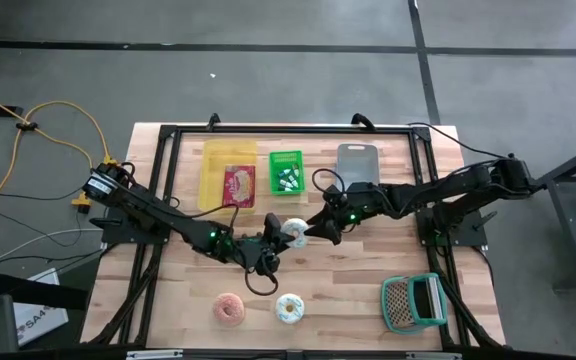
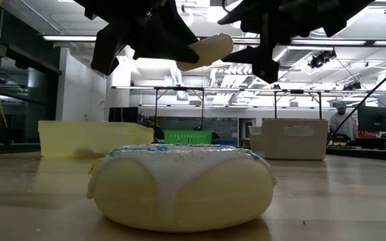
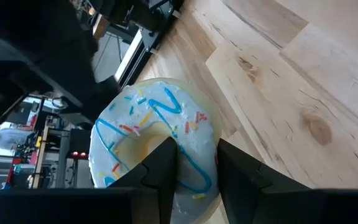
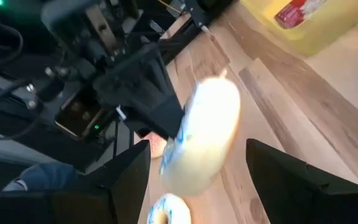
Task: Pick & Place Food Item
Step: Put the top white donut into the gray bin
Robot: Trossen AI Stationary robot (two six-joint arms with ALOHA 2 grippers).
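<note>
White-iced ring doughnut with blue squiggles (image 3: 157,134) hangs above your wooden table's (image 1: 348,290) middle, clamped in your left gripper (image 1: 286,237). Your right gripper (image 1: 313,228) flanks it, fingers apart. Yellow plastic bin (image 1: 216,165) holds a red packet (image 1: 239,185).

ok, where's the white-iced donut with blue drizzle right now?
The white-iced donut with blue drizzle is off the wooden table, mid-table in the high view, clamped in the left gripper, with the open right gripper beside it.
</note>
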